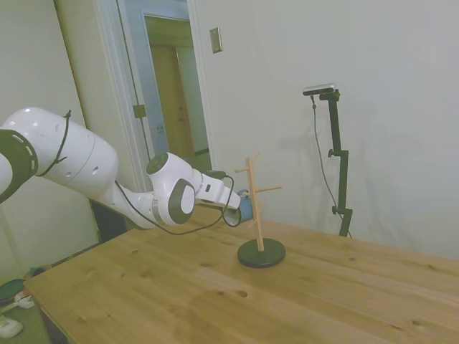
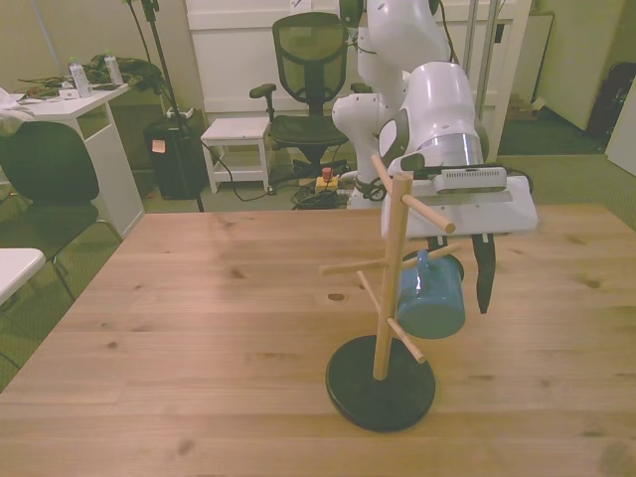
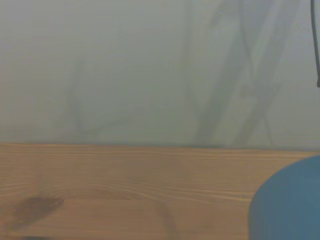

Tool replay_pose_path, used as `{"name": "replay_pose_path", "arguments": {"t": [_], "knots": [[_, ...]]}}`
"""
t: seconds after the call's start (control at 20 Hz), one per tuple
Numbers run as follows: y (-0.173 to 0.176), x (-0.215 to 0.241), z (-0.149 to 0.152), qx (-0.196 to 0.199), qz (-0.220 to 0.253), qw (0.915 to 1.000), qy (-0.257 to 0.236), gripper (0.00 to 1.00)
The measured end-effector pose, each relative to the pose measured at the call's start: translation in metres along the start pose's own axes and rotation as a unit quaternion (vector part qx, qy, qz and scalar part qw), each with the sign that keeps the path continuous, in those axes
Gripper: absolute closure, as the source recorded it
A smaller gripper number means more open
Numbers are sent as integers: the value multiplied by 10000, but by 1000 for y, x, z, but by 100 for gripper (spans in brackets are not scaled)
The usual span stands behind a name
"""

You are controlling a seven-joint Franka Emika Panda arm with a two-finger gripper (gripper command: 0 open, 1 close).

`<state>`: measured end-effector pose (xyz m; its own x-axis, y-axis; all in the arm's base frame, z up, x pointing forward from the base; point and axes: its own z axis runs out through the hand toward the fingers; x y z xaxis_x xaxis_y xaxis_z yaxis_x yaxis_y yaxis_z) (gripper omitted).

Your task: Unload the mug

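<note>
Broadly, the wooden bench (image 2: 199, 328) carries a peg stand (image 2: 390, 288) on a dark round base. Just behind it the white arm's claw (image 2: 455, 283) is spread around the blue mug (image 2: 431, 298), which hangs off the bench beside the stand's lower pegs.

Side and front cameras share the peg stand (image 1: 259, 215); wrist camera sits close

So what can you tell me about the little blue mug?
The mug is small and dusty blue, with a smooth, slightly shiny side like enamel. It hangs by its handle on a peg of the wooden stand, above the table, on the front view's right. One dark finger of the gripper shows beside it; whether it touches is unclear.
</note>
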<state>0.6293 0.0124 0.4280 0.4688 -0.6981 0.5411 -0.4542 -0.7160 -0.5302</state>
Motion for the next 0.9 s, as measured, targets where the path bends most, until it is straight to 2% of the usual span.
{"name": "replay_pose_path", "arguments": {"t": [0.9], "knots": [[3, 6, -3, 140, -18, 9999, 15, 100]]}}
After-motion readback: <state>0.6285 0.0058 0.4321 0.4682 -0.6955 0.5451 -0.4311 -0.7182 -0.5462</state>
